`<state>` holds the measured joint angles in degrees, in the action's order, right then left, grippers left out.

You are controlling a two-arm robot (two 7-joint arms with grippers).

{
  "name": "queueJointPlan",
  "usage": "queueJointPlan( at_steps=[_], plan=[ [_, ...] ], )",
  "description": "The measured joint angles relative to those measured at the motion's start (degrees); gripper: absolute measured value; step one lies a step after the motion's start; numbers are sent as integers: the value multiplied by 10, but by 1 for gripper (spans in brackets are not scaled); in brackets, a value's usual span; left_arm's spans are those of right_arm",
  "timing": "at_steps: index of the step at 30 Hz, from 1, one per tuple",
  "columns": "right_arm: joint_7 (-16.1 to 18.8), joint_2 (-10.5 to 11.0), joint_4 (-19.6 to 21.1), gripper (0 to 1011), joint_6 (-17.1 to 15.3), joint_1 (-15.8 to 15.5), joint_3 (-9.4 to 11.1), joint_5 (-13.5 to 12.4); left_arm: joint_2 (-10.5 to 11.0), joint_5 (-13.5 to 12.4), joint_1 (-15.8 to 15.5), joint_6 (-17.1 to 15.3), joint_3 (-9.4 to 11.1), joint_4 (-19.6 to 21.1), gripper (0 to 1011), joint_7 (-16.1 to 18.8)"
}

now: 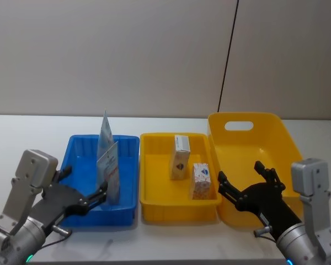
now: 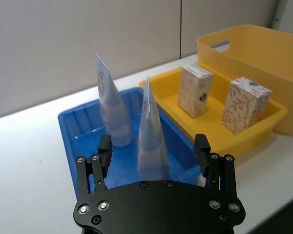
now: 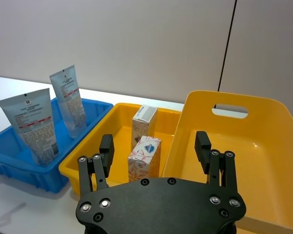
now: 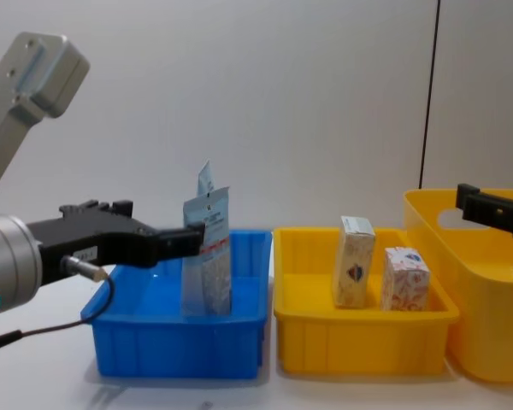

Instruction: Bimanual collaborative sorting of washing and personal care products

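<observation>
At far left of the white table (image 1: 22, 132), the left gripper (image 1: 84, 181) hangs over the near left part of the blue tray (image 1: 83, 152), pointing right toward the tubes. Its fingers (image 2: 105, 146) are spread wide and hold nothing. The front tube (image 1: 110, 176) stands just beyond the fingertips, in line with the gap between them; whether a fingertip touches it cannot be told. This tube stands upright on its cap, crimped end up, near the tray's right wall. The rear tube (image 1: 105, 135) stands just behind it, also upright, toward the tray's back. Just right of the blue tray, side by side with it, sits the yellow tray (image 1: 176, 212). Two cartons stand upright in it: the rear carton (image 1: 180, 157) near the middle, and the front carton (image 1: 201, 181), shorter and with a red-blue print, closer to the near right corner. The two are near each other but apart. Right again, against the yellow tray, is the big yellow basket (image 1: 276, 132) with a handle slot in its back wall. The right gripper (image 1: 247, 179) hangs over the basket's near left part, at about rim height in the chest view. Its fingers (image 3: 202, 144) are spread wide with nothing between them, and the one nearer the yellow tray lies just beside the front carton, across the walls.
</observation>
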<state>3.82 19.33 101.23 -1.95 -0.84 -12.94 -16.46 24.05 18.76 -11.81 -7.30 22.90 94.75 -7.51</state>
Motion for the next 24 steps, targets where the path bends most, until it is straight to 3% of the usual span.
queueJointPlan(
  at_steps=[11, 24],
  plan=[
    [0, 0, 0, 1003, 0, 0, 0, 0, -3, 35, -27, -19, -5, -45, 1001, -60],
    [0, 0, 0, 1004, 0, 0, 0, 0, -35, 44, -94, -8, 8, -146, 1001, -118]
  ],
)
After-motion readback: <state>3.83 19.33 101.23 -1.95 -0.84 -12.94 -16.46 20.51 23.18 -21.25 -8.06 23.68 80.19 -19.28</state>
